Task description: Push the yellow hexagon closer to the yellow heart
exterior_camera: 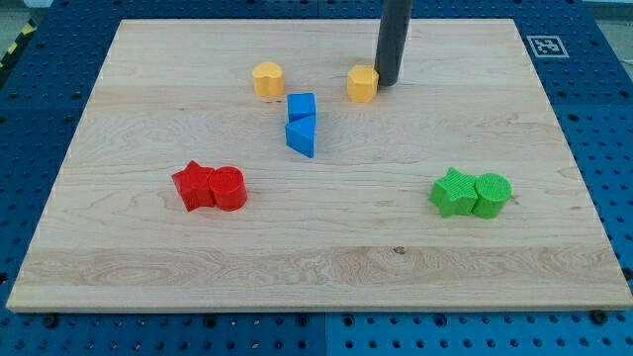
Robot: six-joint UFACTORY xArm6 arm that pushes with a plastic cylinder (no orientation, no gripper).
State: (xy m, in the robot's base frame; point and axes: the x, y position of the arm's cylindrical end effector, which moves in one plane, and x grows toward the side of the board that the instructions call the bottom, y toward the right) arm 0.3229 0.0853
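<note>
Only one camera view here, so everything comes from that. My tip (pixel 388 82) sits right at the view's right side of the yellow hexagon (pixel 363 84), touching it or as good as, up near the top middle of the table (pixel 326 267). The tool is just a plain dark rod, so there's nothing to open or close and it isn't clamped on anything; it only leans against the block's side. The yellow heart (pixel 267 78) is off to the view's left of the hexagon, roughly on the same line, with a clear gap between them. So I'd say the push step is on: the tip is on the far side of the hexagon from the heart, which is where you'd want it. Next move looks like a straight slide toward the view's left, staying centred on the hexagon so it doesn't spin off to one side. Other stuff: a blue cube (pixel 302 106) with a blue triangle (pixel 302 135) touching it sit just below that gap, close enough that a push drifting downward could clip the cube. A red star (pixel 194 185) and red cylinder (pixel 228 188) sit together at lower left, a green star (pixel 452 193) and green cylinder (pixel 492 194) at lower right, both pairs well out of the way.
</note>
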